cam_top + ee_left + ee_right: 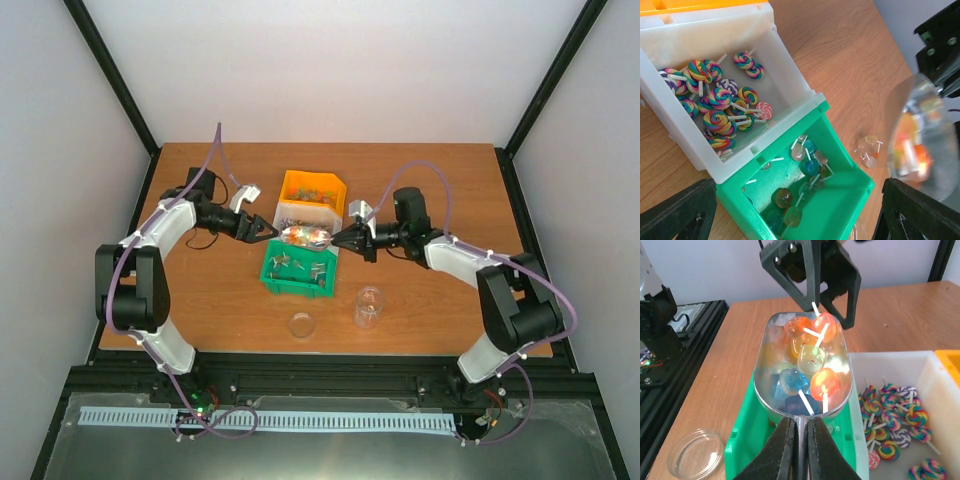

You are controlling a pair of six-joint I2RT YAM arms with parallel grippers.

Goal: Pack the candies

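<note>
We reckon lab test cell: white panel walls (330, 60), black frame posts (110, 70), wood tabletop (420, 320), black mounting rail (330, 385).

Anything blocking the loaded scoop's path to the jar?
Nothing visible. The scoop of candies in the right claw hangs over the green bin; the jar stands beside it, lid off. The left claw, open, sits at the scoop's far tip, off that path.

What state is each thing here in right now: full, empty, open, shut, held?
scoop, held, loaded with candies.
right tool, shut on the scoop's handle.
left tool, open, holding nothing.
green bin, partly filled.
white bin, partly filled.
jar, upright, lid off.
lid, lying on the table.
</note>
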